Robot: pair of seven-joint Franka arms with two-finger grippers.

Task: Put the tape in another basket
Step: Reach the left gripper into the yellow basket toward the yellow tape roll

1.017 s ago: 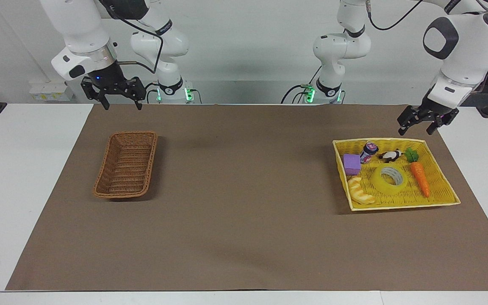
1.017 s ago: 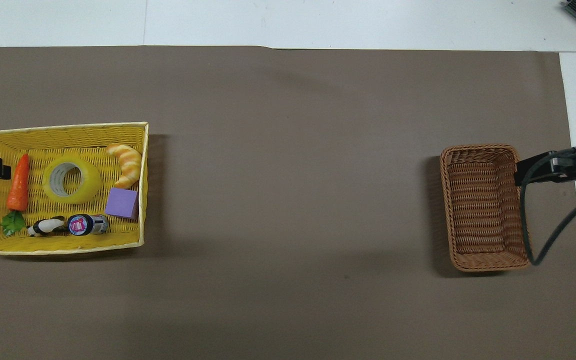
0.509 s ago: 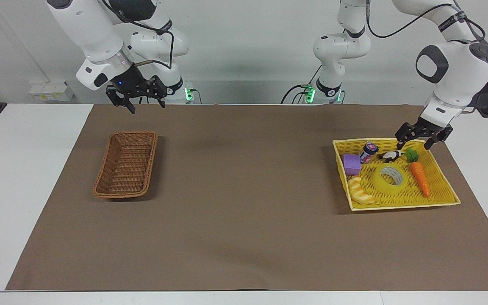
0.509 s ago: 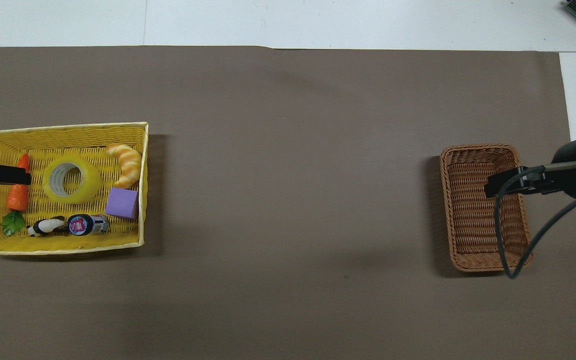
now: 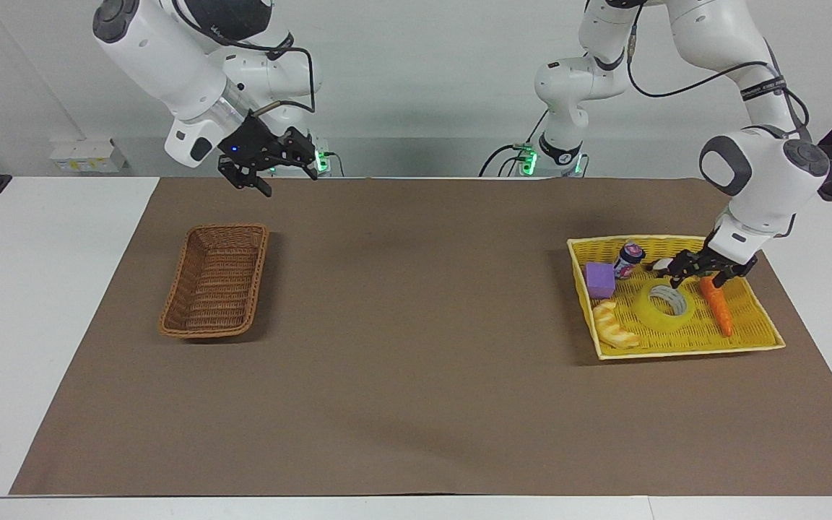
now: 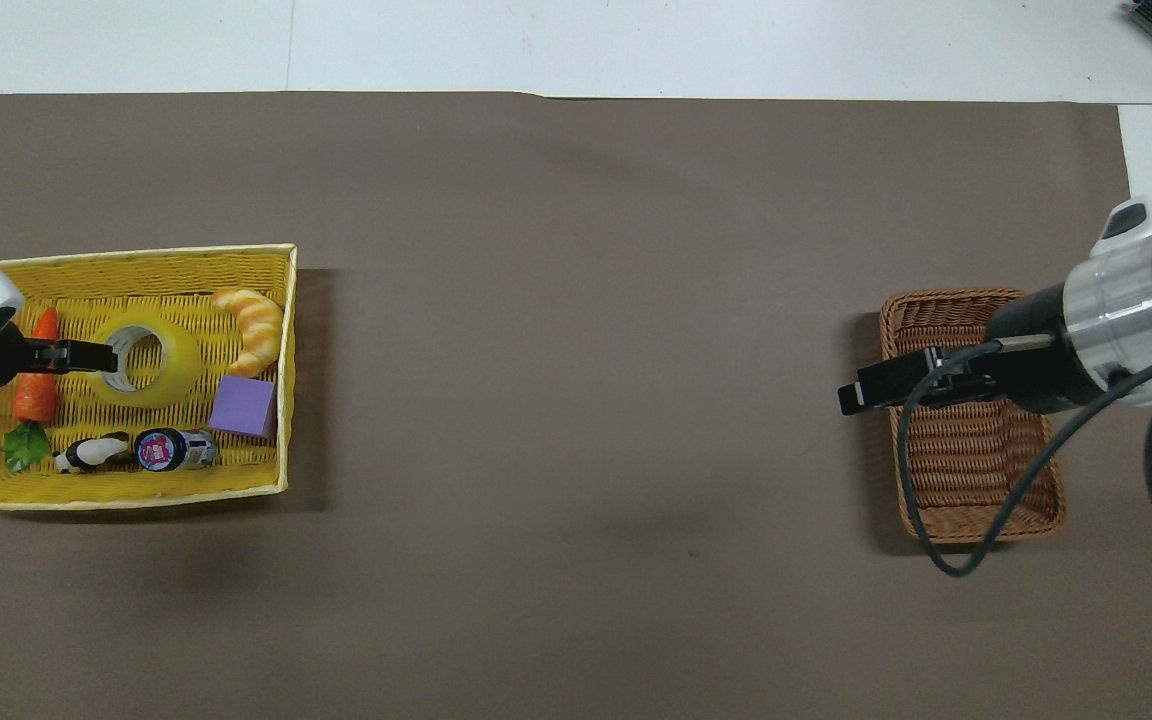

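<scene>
The tape (image 5: 664, 305) lies flat in the yellow tray (image 5: 748, 339) at the right of the facing view, its round hole pointing straight up, so it has no long axis along the counter (image 5: 416, 404). It sits between the carrot (image 5: 716, 307) and the croissant (image 5: 614, 325), with the purple block (image 5: 599, 279) and small bottle (image 5: 629, 259) higher in the frame. The left gripper (image 5: 695, 274) hangs low over the tray just above the tape's upper edge, its jaws spread and holding nothing. The right gripper (image 5: 271, 170) is up in the air at the upper left, jaws spread and holding nothing. The brown basket (image 5: 215, 289) lies at left centre, its long axis running up and down the frame.
</scene>
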